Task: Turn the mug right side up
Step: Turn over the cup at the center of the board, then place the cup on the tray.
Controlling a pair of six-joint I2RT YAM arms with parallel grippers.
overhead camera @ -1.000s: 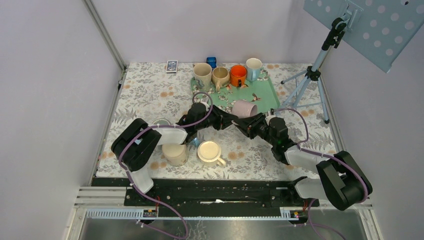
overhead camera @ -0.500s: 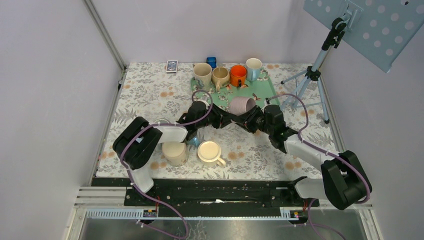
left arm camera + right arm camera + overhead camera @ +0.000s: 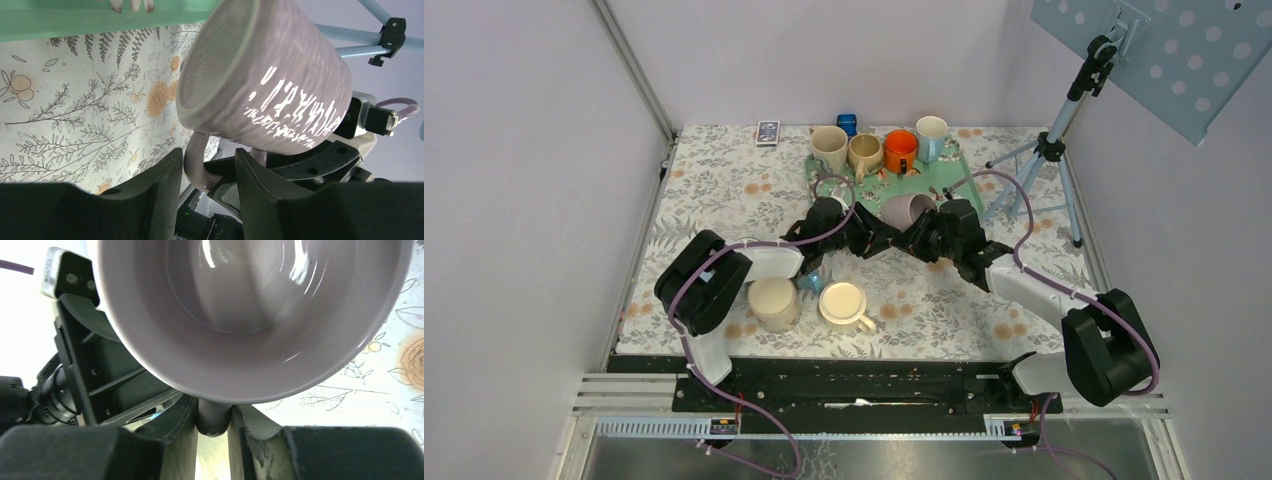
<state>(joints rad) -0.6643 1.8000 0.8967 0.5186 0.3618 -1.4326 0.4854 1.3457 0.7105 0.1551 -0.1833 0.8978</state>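
Note:
A lilac mug (image 3: 907, 211) is held tilted on its side just above the floral mat, at the near edge of the green tray (image 3: 957, 188). My right gripper (image 3: 924, 234) is shut on its handle (image 3: 212, 416); the right wrist view looks straight into the mug's mouth (image 3: 250, 315), with the right gripper (image 3: 212, 432) pinching the handle from both sides. My left gripper (image 3: 886, 238) is open. In the left wrist view the left gripper (image 3: 208, 161) straddles the handle (image 3: 194, 162) loosely, under the mug body (image 3: 280, 85).
Several upright mugs stand on the tray's far side, among them a beige one (image 3: 829, 145) and an orange one (image 3: 901, 150). Two cream mugs (image 3: 774, 303) (image 3: 843, 302) sit near the front. A tripod (image 3: 1044, 160) stands at the right.
My right gripper has stayed in about the same place, turning the lilac mug. My left gripper has stayed close beneath it.

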